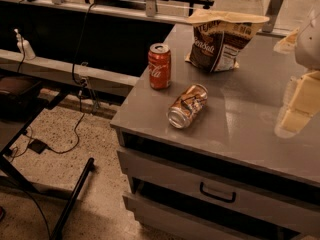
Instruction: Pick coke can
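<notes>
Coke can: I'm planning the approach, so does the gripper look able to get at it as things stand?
Probably yes. The gripper hangs at the right over the counter; the coke can stands upright near its left edge, free above. The tipped can lies between them, so a low sweep might hit it.

Grey countertop [240, 134]: centre to right of frame.
Coke can [159, 66]: upright, upper centre, near the counter's left edge.
Orange-brown can [187, 106]: on its side, just below and right of the coke can, not touching it.
Snack bag [222, 40]: upper centre-right.
Gripper [296, 109]: right edge, over the counter, well apart from both cans.
Drawer handle [217, 194]: lower right.
</notes>
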